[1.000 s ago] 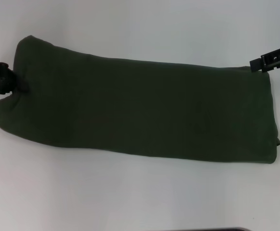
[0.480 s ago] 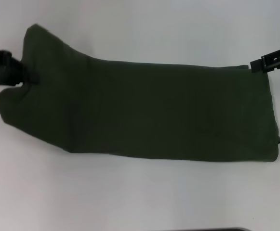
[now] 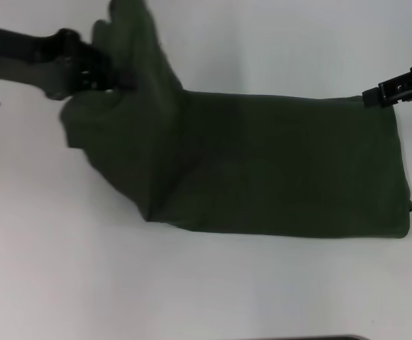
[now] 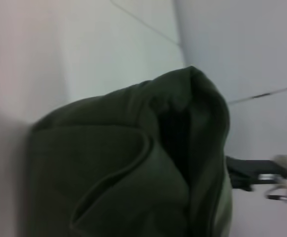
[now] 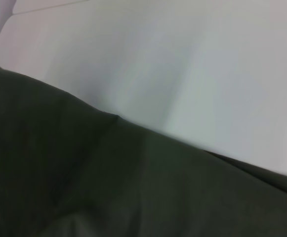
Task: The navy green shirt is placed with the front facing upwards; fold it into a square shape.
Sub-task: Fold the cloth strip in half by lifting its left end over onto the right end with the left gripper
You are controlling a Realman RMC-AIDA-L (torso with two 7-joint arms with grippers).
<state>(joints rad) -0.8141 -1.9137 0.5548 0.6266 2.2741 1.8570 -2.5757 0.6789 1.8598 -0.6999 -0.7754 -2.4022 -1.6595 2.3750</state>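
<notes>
- The navy green shirt [image 3: 276, 163] lies across the middle of the table [image 3: 206, 283] as a long, narrow band. It runs from the table's left side to its right side. No lettering shows; only plain dark green cloth faces up.
- Judging from this shape, the sleeves and sides are already folded in. What is left is to bring one short end over the other, so the band becomes a square.
- That last fold looks to be under way. The left end of the shirt is lifted off the table and bunched, and hangs in a draped peak above the left part of the band. The right half lies flat, with its right end reaching toward the table's right edge.
- The left hand [image 3: 110, 74] is raised over the far left part of the table. It is pinching the lifted end of the shirt, with cloth gathered around its tips.
- The right hand [image 3: 376, 95] sits at the far right corner of the shirt, raised above the cloth's edge. I cannot tell whether it is spread or pressed together, or whether it grips the cloth.
</notes>
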